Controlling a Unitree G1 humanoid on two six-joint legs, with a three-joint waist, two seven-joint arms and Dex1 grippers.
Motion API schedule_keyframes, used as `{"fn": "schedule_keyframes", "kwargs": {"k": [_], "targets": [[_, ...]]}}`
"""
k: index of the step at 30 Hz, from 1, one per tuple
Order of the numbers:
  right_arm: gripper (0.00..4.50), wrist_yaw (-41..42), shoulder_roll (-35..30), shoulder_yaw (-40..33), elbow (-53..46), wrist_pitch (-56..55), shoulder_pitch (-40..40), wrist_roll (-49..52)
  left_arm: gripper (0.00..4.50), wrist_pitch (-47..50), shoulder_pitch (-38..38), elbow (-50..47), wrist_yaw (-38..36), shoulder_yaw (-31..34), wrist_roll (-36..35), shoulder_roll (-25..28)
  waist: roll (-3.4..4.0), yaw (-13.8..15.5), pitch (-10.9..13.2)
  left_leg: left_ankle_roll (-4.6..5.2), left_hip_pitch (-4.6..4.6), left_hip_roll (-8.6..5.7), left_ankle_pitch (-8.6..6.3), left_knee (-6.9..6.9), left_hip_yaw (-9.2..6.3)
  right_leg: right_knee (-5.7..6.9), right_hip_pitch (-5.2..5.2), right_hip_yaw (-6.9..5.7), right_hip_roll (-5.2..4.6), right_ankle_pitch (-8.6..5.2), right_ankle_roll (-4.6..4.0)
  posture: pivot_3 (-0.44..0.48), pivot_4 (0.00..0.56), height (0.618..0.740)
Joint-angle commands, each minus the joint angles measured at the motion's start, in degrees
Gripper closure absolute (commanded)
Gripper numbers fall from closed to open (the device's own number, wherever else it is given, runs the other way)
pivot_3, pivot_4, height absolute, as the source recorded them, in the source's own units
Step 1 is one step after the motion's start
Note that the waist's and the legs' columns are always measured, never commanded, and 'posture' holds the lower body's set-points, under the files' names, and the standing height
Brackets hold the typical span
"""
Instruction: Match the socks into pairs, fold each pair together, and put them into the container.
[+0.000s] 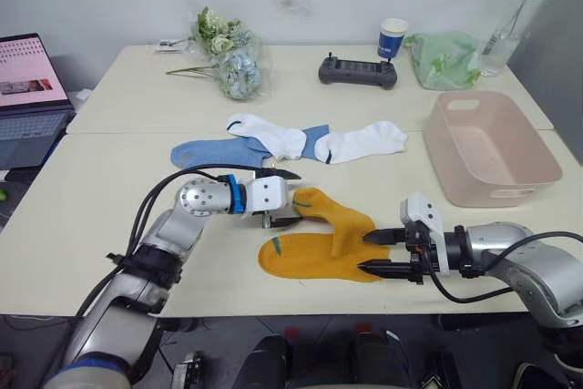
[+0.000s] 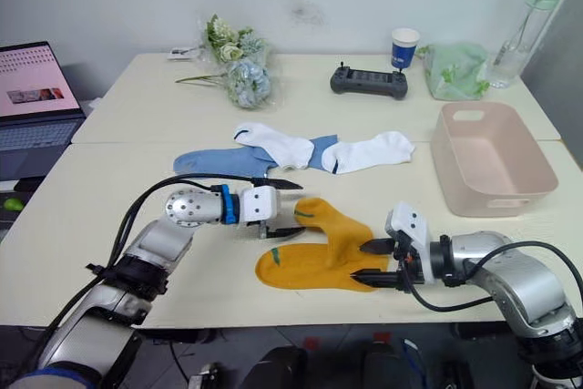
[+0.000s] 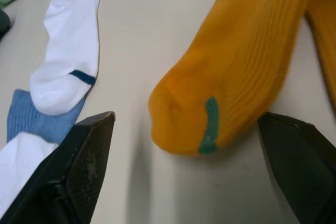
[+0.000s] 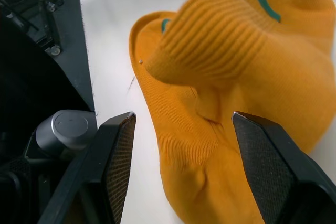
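Two mustard-yellow socks (image 1: 319, 239) lie overlapped near the table's front edge. My left gripper (image 1: 299, 198) stands open at the toe of the upper yellow sock (image 3: 236, 72), its fingers (image 3: 79, 171) either side of the toe, not closed on it. From the right, my right gripper (image 1: 363, 253) is open around the edge of the yellow socks (image 4: 226, 82). Behind them lie two white socks (image 1: 364, 141) with dark trim, overlapping two light blue socks (image 1: 205, 152). The pale pink container (image 1: 537, 166) stands at the right.
At the table's back are a bouquet (image 1: 228, 56), a black controller (image 1: 357, 71), a paper cup (image 1: 393, 38), a pale green bag (image 1: 446, 59) and a bottle (image 1: 515, 15). A laptop (image 1: 32, 88) sits off the left edge.
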Motion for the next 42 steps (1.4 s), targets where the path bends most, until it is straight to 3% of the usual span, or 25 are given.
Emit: {"fn": "schedule_keyframes", "kwargs": {"k": [1,12,19,29,33,42], "targets": [[1.36,-1.8,0.5,-0.6,-2.7,-2.4,2.4,-0.2,0.91,-5.5,-1.8,6.0,1.6,-0.8,3.3,-0.6,0.0,0.1,0.0,0.0,0.0,-0.01,0.0,0.01,-0.02,0.01,0.01,-0.03,0.0,0.0,0.0,0.0,0.15,0.74],[1.36,-10.0,7.8,3.0,-2.7,0.3,-1.8,-0.2,4.46,-7.7,-3.2,9.2,1.8,0.4,3.0,-2.9,-0.01,-0.1,0.0,0.01,0.06,-0.02,0.02,0.06,-0.1,0.06,0.08,-0.03,0.05,0.02,0.04,0.0,0.15,0.74],[1.36,-12.5,10.3,5.6,-0.1,3.7,-7.0,-1.1,4.46,-6.8,-3.1,8.1,1.7,1.0,2.9,-2.9,0.0,-0.1,0.0,0.01,0.06,-0.02,0.02,0.06,-0.12,0.07,0.06,-0.03,0.06,0.02,0.04,0.0,0.15,0.74],[1.36,-4.9,0.8,-0.5,2.3,5.3,-9.0,3.4,4.46,-8.6,-1.1,8.1,5.1,2.7,4.7,1.5,0.0,-0.1,0.0,0.01,0.05,-0.03,0.02,0.04,-0.11,0.06,0.04,-0.02,0.06,0.02,0.04,0.0,0.15,0.74],[1.36,-10.4,3.6,1.8,9.1,3.3,-11.5,-2.4,4.46,-8.4,-0.1,7.0,5.8,2.7,4.8,1.3,-0.01,-0.1,0.0,0.01,0.07,-0.02,0.02,0.05,-0.1,0.08,0.05,-0.02,0.06,0.02,0.04,0.0,0.15,0.74],[1.36,-15.5,12.0,3.6,15.3,5.9,-15.1,-4.2,4.46,-7.7,0.2,5.8,6.5,3.2,5.1,1.2,0.0,-0.2,0.0,0.01,0.04,-0.04,0.02,0.06,-0.09,0.1,-0.02,0.04,0.04,0.02,0.04,0.0,0.15,0.74]]}}
